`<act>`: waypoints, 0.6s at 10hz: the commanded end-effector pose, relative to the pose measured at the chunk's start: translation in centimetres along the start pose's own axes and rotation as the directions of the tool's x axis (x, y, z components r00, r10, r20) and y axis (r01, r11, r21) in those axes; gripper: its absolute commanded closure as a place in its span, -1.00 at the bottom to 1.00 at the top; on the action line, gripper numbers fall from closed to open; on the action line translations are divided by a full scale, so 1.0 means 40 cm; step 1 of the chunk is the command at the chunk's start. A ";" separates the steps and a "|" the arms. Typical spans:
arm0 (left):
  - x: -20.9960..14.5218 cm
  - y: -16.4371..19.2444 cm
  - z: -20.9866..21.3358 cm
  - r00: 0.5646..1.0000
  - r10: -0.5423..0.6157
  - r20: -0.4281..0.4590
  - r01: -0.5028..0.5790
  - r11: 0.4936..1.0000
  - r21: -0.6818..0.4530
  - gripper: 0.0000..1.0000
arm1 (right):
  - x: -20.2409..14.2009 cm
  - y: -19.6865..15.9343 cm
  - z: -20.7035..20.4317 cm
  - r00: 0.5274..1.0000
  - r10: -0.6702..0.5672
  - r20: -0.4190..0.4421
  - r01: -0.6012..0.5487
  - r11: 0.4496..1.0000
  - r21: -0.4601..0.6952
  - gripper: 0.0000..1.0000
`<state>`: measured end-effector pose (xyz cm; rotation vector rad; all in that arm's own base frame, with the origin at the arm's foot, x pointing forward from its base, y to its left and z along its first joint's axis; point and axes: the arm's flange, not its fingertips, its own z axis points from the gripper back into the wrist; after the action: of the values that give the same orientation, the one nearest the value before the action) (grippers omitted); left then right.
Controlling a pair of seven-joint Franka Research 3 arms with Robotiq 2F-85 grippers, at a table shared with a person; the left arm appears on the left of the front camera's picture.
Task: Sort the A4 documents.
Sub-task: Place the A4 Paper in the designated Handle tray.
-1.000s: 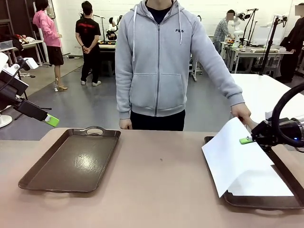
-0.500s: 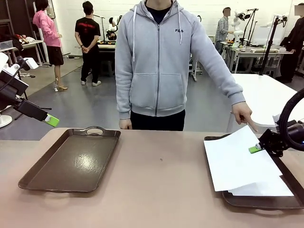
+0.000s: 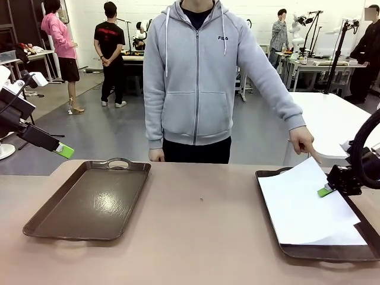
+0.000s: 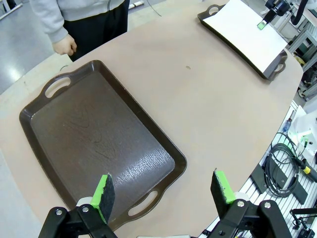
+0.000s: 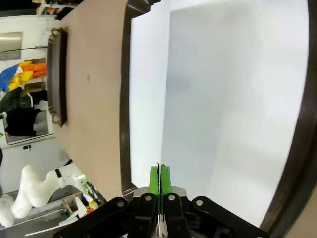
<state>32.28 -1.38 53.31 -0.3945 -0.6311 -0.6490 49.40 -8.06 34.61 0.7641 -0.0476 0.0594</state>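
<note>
White A4 documents (image 3: 297, 205) lie stacked in the dark brown tray (image 3: 309, 252) on the right. My right gripper (image 3: 325, 190) is shut on the far right edge of the top sheet, which lies almost flat on the stack. In the right wrist view the green pads (image 5: 160, 178) are pressed together on a thin paper edge, with the white sheet (image 5: 223, 99) spread beyond them. A second brown tray (image 3: 89, 199) on the left holds nothing. My left gripper (image 4: 163, 188) hangs open high above that tray (image 4: 99, 144), off the table's left side.
A person in a grey hoodie stands at the far edge, one hand (image 3: 303, 141) pointing down just behind the right tray. Bare tan table (image 3: 202, 237) stretches between the two trays. Cables and gear (image 4: 287, 163) sit beyond the table's rim.
The top sheet, raised and tilted a second ago, has come down nearly flat on the stack. My right gripper moved right and lower with it. The person's hand let go of the sheet.
</note>
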 end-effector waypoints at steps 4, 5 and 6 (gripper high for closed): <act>-0.001 0.001 0.000 1.000 0.001 0.003 -0.001 1.000 -0.007 -1.00 | -0.013 0.005 -0.015 1.000 -0.028 0.002 0.028 0.995 -0.099 0.98; -0.001 0.001 0.000 1.000 0.001 0.003 -0.001 1.000 -0.007 -1.00 | -0.008 0.003 -0.021 1.000 -0.030 -0.002 0.029 0.994 -0.109 0.98; -0.001 0.001 0.000 1.000 0.001 0.003 -0.001 1.000 -0.007 -1.00 | -0.004 -0.004 -0.026 0.999 -0.033 -0.008 0.032 0.989 -0.142 0.98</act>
<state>32.28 -1.38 53.31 -0.3945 -0.6311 -0.6490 49.41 -8.06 34.21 0.6800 -0.0454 0.0444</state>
